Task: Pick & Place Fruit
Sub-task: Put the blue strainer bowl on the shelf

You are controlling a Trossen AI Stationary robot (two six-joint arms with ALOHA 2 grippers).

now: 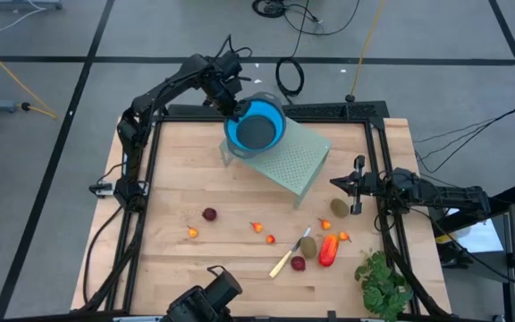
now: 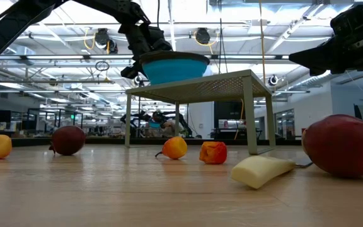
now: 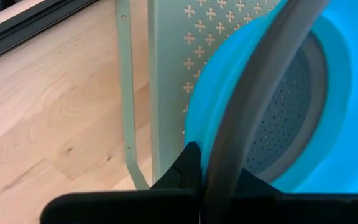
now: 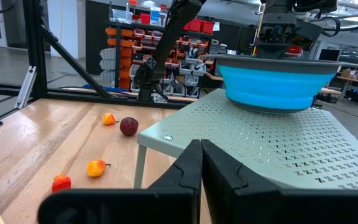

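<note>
L pincer (image 1: pixel 237 109) is clamped on the rim of the blue colander (image 1: pixel 256 128), tips pinched narrow on the grey lip; colander sits on the pale perforated stand (image 1: pixel 295 161) at the far side of the tabletop (image 1: pixel 177 188). No fruit in it that I can see.

R pincer (image 1: pixel 357 185) shut, empty, hanging well above the tabletop at the R edge. Nearest to it: brownish-green oval (image 1: pixel 339 207), just beside and slightly nearer the front edge. Next out, same direction: longer red-orange piece (image 1: pixel 328 249), long axis running roughly front-to-back, w/ a tiny orange-red one (image 1: pixel 343 236) beside it; second oval (image 1: pixel 308 244), dark red ball (image 1: pixel 298 263) and the knife (image 1: pixel 289 255) sit close by. Further off toward the L arm's side: small orange bits (image 1: pixel 257 227), other dark red ball (image 1: pixel 209 214), orange piece (image 1: pixel 191 233). Leafy bunch (image 1: pixel 381 282) at the front R corner, not a target.

Judgement: R arm is clearly nearer most fruit; L is busy w/ the colander. Likely next is R opening and dropping onto the near oval, then carrying up and across to the colander.
</note>
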